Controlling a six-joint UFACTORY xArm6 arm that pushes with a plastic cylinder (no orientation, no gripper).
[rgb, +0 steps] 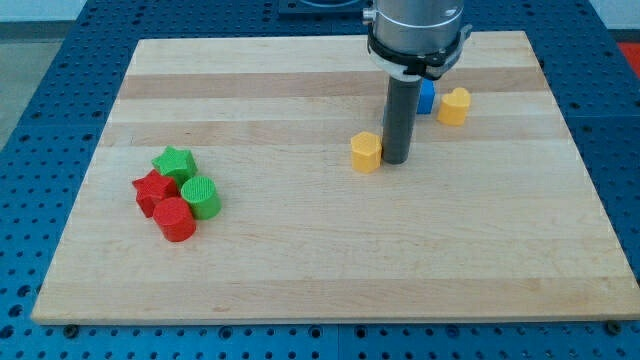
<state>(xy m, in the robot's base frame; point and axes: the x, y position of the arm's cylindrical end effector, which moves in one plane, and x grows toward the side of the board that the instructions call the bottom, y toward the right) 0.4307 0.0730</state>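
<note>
Down on the wooden board (300, 260) my tip (396, 161) is set, just right of a yellow block (367, 152), touching or nearly so; no jaws exist to open or close. Well to that block's left, nearer the view's bottom, four blocks are clustered: red cylinder (175, 219), green cylinder (201, 197), red star (152, 189), green star (174, 162). Beyond it, right of the rod, a blue block (427, 97) and a second yellow block (455, 105) are seen. No writing can be read.

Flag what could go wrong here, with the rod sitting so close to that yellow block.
My tip stands right beside the near yellow block, perhaps touching it; an off-centre push could make it spin or slip aside. The blue block is half hidden behind the rod, next to the far yellow block; a sweep toward the view's top might knock both.
</note>
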